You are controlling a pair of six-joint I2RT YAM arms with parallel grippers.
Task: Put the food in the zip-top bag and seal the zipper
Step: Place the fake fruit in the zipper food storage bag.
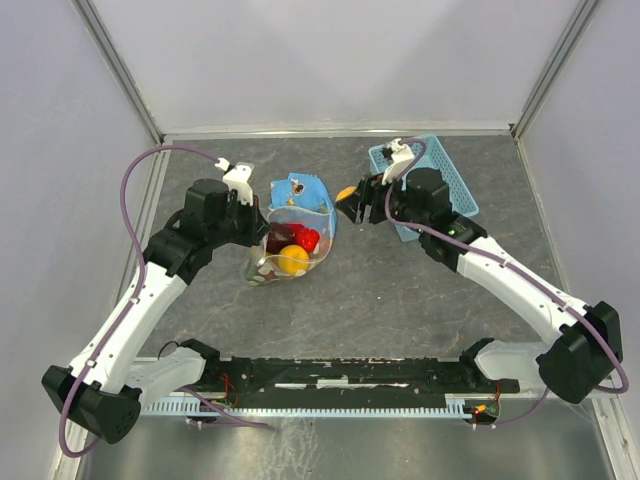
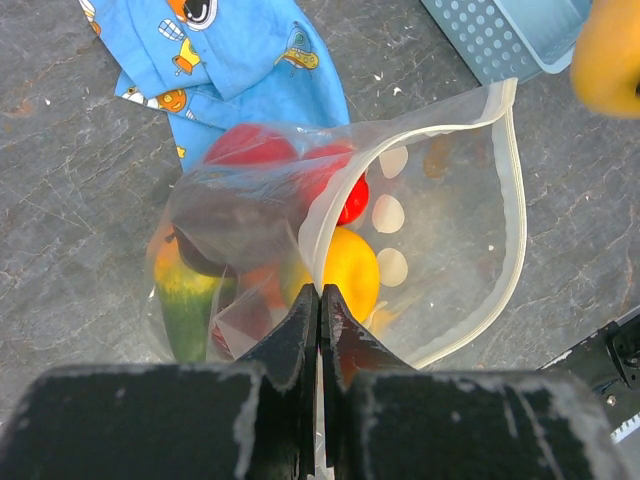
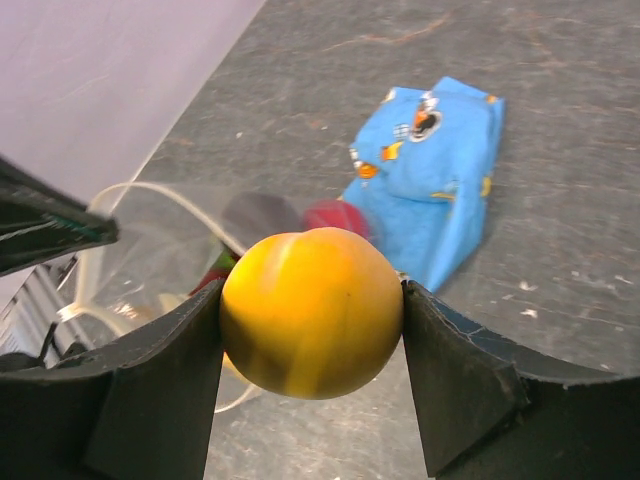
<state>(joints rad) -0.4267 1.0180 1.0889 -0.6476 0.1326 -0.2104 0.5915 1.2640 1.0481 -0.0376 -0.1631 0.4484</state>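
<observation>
The clear zip-top bag [image 1: 290, 248] lies on the table with its mouth held open toward the right. My left gripper [image 2: 320, 295] is shut on the bag's near rim, where the white zipper [image 2: 515, 200] strip curves around the opening. Inside the bag are a yellow fruit [image 2: 352, 268], a red one [image 2: 350, 195], a dark maroon one [image 2: 215, 225] and a green-orange one [image 2: 185, 300]. My right gripper [image 1: 350, 197] hovers just right of the bag's mouth, shut on a yellow-orange fruit [image 3: 312, 312] that fills the space between its fingers.
A blue patterned cloth [image 1: 300, 190] lies right behind the bag. A light blue plastic basket [image 1: 445, 175] stands at the back right, behind my right arm. Grey walls and metal posts close in the table's back and sides.
</observation>
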